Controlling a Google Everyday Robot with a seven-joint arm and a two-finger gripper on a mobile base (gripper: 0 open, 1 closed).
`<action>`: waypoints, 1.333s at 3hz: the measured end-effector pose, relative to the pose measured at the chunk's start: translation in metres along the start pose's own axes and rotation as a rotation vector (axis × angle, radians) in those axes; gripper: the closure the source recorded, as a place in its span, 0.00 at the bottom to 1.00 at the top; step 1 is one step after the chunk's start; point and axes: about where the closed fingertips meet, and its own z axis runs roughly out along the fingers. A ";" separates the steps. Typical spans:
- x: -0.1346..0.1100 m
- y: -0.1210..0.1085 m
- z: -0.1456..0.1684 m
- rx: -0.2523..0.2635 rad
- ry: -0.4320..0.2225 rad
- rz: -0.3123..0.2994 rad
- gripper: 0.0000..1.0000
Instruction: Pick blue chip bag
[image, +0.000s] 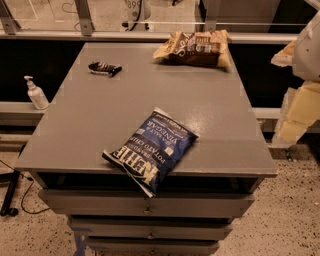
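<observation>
The blue chip bag (152, 150) lies flat on the grey cabinet top (100, 115), at the front edge near the middle. Its lower corner hangs over the edge, above the top drawer. It is dark blue with white block lettering, and it lies at an angle. My gripper (296, 117) shows as pale yellow and white parts at the right edge of the view. It is beyond the cabinet's right side, well to the right of the bag and apart from it, and it holds nothing that I can see.
A brown-and-tan chip bag (196, 48) lies at the back right of the top. A small black snack wrapper (105, 68) lies at the back left. A white pump bottle (35, 94) stands on a ledge to the left. Drawers (145, 205) sit below the top.
</observation>
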 end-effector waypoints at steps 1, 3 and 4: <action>0.000 0.000 0.000 0.000 0.000 0.000 0.00; -0.019 -0.001 0.036 -0.040 -0.125 -0.021 0.00; -0.054 0.001 0.086 -0.120 -0.228 -0.074 0.00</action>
